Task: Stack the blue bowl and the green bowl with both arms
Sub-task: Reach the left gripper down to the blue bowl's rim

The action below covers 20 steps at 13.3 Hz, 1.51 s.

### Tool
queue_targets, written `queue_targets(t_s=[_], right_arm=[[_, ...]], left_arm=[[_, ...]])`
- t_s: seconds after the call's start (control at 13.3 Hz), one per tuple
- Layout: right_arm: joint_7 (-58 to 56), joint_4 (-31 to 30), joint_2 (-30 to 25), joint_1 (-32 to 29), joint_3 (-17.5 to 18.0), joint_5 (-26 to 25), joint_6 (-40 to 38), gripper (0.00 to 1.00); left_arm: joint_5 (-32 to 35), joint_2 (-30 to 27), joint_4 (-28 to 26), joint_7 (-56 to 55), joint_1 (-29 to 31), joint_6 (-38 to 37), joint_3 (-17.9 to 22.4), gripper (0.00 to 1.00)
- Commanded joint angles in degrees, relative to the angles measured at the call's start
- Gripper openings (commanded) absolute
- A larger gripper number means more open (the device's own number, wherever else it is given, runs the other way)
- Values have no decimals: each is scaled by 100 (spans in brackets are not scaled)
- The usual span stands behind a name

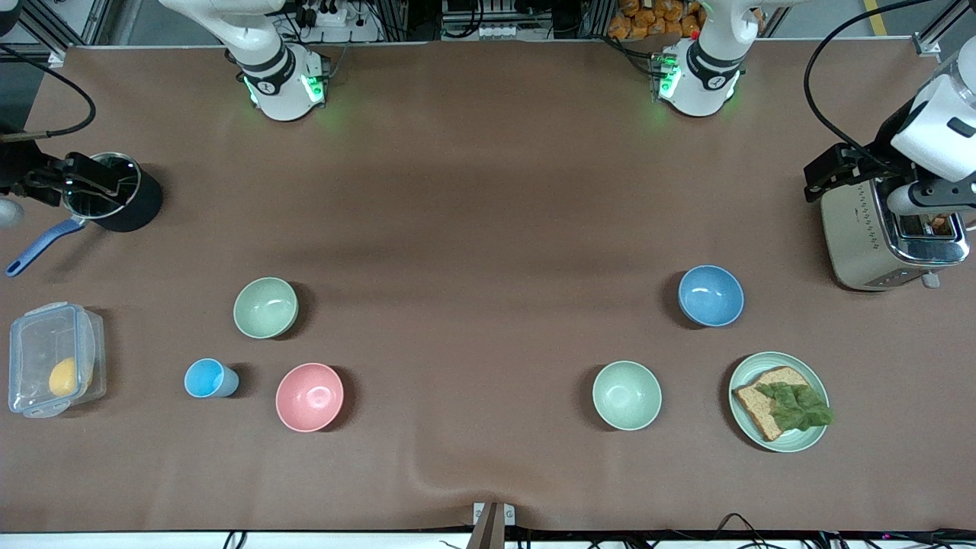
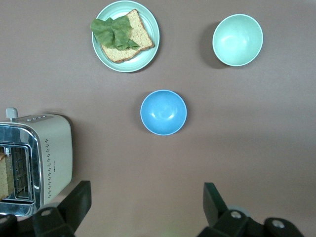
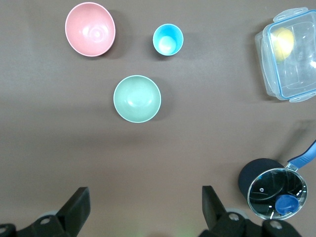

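Two green bowls (image 1: 265,307) (image 1: 627,395), one blue bowl (image 1: 711,295); left tool (image 2: 145,210) and right tool (image 3: 145,210) seemingly spread wide, empty.

In the lower part of the front view, toward the right arm's end of the brown counter (image 1: 488,229), stand a pink bowl (image 1: 309,397), a small blue cup (image 1: 206,378) and a clear lidded box (image 1: 52,370) holding something yellow (image 1: 63,376). Higher up the frame is a black pot (image 1: 114,192) with a blue handle (image 1: 34,249). Toward the left arm's end are a toaster (image 1: 877,236), a pale mint bowl (image 1: 627,395) and a plate (image 1: 801,441) bearing bread (image 1: 762,408) topped with lettuce (image 1: 797,404).
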Motion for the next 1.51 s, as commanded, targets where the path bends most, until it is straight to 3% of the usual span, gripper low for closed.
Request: queue_targets(t_s=[0.0,0.15,0.3,0.6,0.68,1.05,1.2,1.43], right_arm=[[108,18,-85,-28,40,-111,-125,100],[117,9,-102,-45,31,-120,-283,100],[108,0,-181,-72,22,-120,-319,100],[117,-8,-190,-55,49,-128,-485,100],[117,-35,-182,-28,66,-137,-503,100],[47,9,-252,-10,137,-146,-872,100],[20,18,-252,-11,163,-111,-1170,100],[125,1,-217,375,277,-41,-1417,100]], left_arm=[[84,-16,41,108,11,-92,11,100],[127,124,41,116,141,-83,72,100],[242,649,-125,327,405,92,64,100],[286,731,-2502,239,766,3186,55,100],[286,819,-2786,222,758,3700,55,100],[295,1671,-2929,117,722,4372,46,98],[295,1803,-3087,90,723,4618,46,80],[295,2032,-3123,-85,696,4751,46,70]])
